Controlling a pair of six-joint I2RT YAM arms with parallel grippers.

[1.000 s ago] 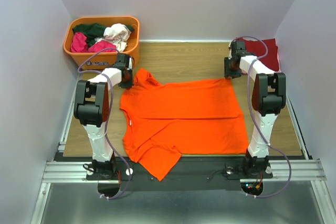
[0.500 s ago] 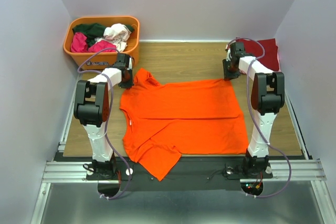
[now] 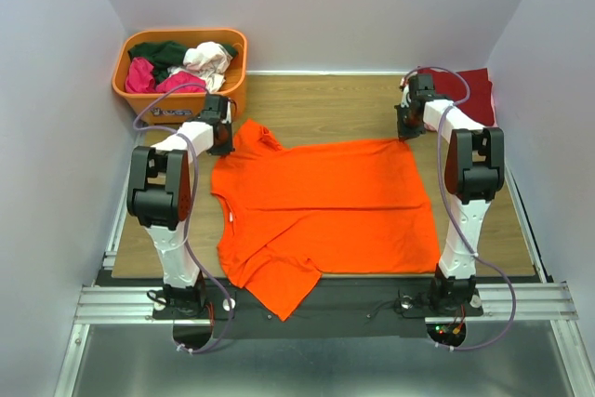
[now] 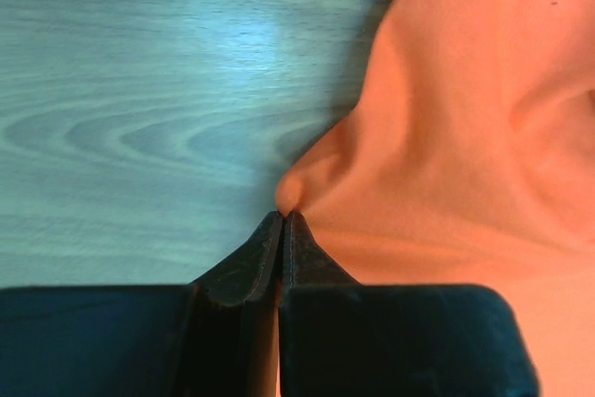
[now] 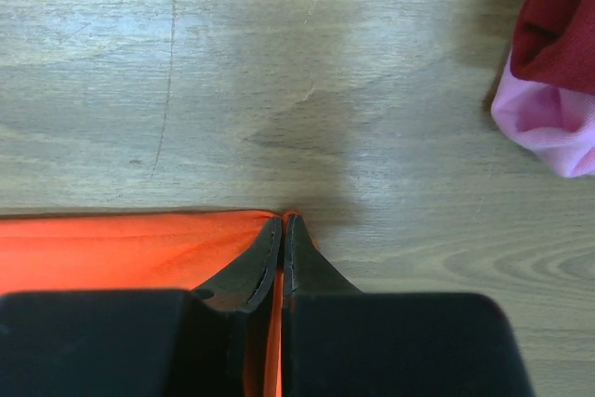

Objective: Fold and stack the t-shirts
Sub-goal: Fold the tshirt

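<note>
orange t-shirt (image 3: 325,202) pinched — left hand (image 4: 282,217), right hand (image 5: 283,218)

A t-shirt (image 3: 325,202) is spread mid-table (image 3: 316,104), with a tub (image 3: 182,33) placed behind-left and folded t-shirts (image 3: 471,90) behind-right.

Wood-grain tabletop (image 3: 316,104): orange t-shirt (image 3: 325,202) spread flat across centre, one sleeve past bottom edge. Orange tub (image 3: 181,67) at upper-left corner. Dark red shirt (image 3: 469,90) upper right, w/ pink shirt (image 5: 548,123) under it.
</note>
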